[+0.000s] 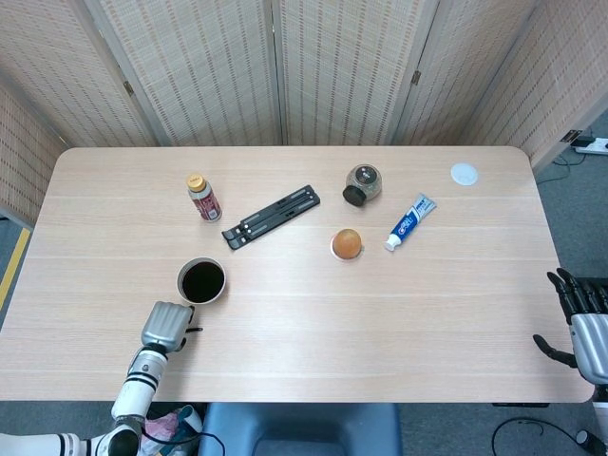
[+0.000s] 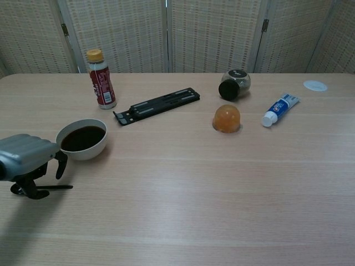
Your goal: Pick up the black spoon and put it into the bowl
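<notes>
A pale wood table (image 1: 285, 313) before woven screens (image 1: 199, 66); left robot hand (image 2: 25, 158) reaches for the black spoon (image 2: 41, 190), right robot hand (image 1: 581, 323) spread.

A white bowl (image 2: 83, 138) of dark liquid, a black spoon (image 2: 41, 190), a red bottle (image 2: 102, 81) with a yellow cap, an orange dome (image 2: 227, 118) and a blue-and-white tube (image 2: 279, 109) sit on pale wood-grain table (image 2: 199, 188).
</notes>
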